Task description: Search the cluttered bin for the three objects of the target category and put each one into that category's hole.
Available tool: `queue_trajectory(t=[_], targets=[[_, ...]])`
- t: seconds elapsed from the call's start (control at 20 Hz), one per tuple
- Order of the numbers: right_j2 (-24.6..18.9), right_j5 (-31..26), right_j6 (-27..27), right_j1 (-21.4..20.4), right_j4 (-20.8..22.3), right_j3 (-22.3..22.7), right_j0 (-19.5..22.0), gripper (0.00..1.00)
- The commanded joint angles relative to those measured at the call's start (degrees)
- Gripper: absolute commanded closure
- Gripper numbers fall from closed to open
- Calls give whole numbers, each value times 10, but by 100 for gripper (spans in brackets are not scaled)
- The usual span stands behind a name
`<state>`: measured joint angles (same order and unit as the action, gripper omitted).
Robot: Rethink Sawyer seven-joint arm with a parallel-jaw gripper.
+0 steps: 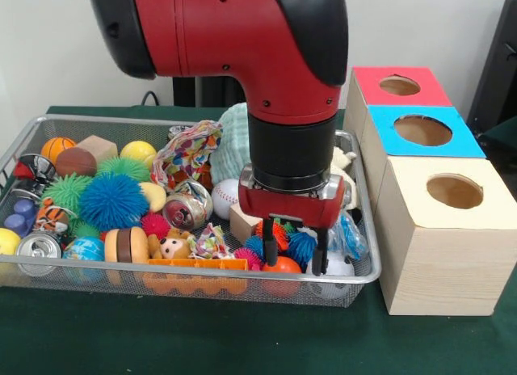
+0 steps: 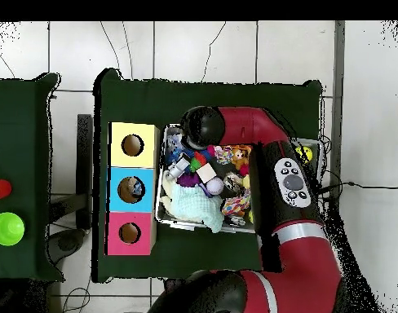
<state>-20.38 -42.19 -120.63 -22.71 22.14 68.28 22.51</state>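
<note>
From the front camera I have the hand [image 1: 295, 259] lowered into the near right corner of the bin [image 1: 194, 284], its two black fingers [image 1: 269, 247] spread apart and pointing straight down. They straddle a teal spiky ball [image 1: 302, 246]; the left finger reaches down to a smooth orange ball [image 1: 283, 266], though I cannot tell whether it touches. Nothing is pinched between them.

Just right of the hand, against the bin's right wall, I see a crumpled, glossy, see-through plastic lump [image 1: 350, 234] with a bluish tint. I cannot pick out other clear lumps from here.

The bin is silver wire mesh with a thick rounded metal rim, sitting on the dark green desk [image 1: 161, 339]. It is packed: a fuzzy blue spiky ball [image 1: 113, 200], a green spiky ball [image 1: 66, 192], a shiny dented can [image 1: 187, 207], a second can [image 1: 37, 250] at the near left, a stitched baseball [image 1: 225, 198], a plain wooden cube [image 1: 98, 148], a mint knitted cloth [image 1: 234, 141].

Right of the bin stand three pale wooden boxes in a row. The blue-topped box [image 1: 452, 141] is the middle one, and its round hole [image 1: 422, 130] is open; the red-topped box [image 1: 367, 84] sits behind it, a yellowish-topped box [image 1: 420, 181] in front.

In the overhead view the arm covers much of the bin, and the blue box's hole [image 2: 130, 189] lies beside the bin's edge.
</note>
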Motion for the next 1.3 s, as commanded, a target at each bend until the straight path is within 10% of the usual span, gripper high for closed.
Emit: queue_trajectory(t=[0.05, 0.95, 1.3], targets=[[-59, -14, 158, 18, 32, 36, 2, 0], [-136, -184, 299, 187, 40, -303, -14, 0], [-88, -144, 215, 74, 18, -137, -11, 0]])
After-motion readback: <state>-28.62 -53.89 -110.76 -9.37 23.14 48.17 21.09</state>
